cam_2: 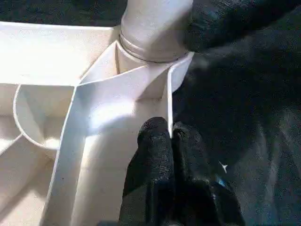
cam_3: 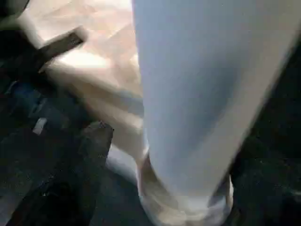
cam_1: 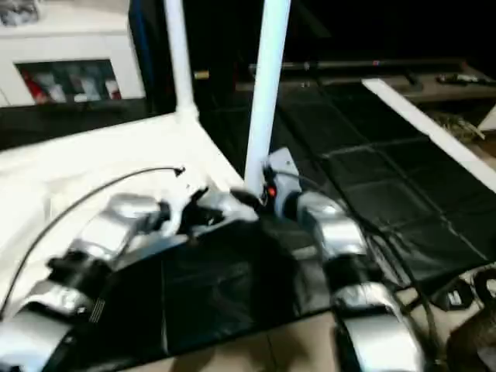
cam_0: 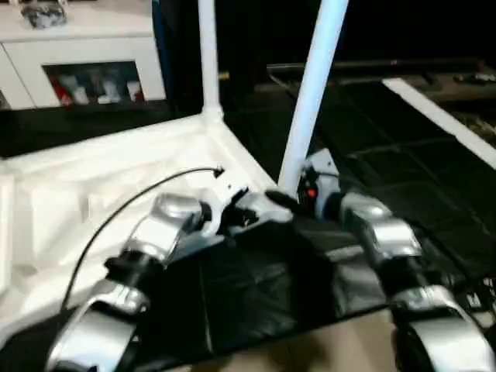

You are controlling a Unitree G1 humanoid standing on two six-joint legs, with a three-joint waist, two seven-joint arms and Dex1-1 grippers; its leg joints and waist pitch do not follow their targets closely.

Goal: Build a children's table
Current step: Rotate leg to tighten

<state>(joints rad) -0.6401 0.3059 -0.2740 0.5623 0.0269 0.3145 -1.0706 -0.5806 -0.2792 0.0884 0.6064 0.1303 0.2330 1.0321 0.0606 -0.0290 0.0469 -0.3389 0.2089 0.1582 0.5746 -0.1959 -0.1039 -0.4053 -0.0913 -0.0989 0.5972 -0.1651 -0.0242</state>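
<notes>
Now the left end effector (cam_2: 170,155), pressed together, pinches the tabletop (cam_2: 56,61) rim; the right end effector (cam_3: 162,155) straddles the near leg (cam_0: 314,85), spread.

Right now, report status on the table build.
Left gripper shut, pinching tabletop rim. Right gripper straddling near leg, leg standing in its corner socket. Far leg upright. Nothing obstructing.

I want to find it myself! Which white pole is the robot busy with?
Find the big white tabletop lying upside down on the black floor mat. Two white legs stand up from its corners; pick the near leg, at the corner where the robot's silver arms meet. It looks thicker and leans a little, while the far leg stands alone at the back corner.
</notes>
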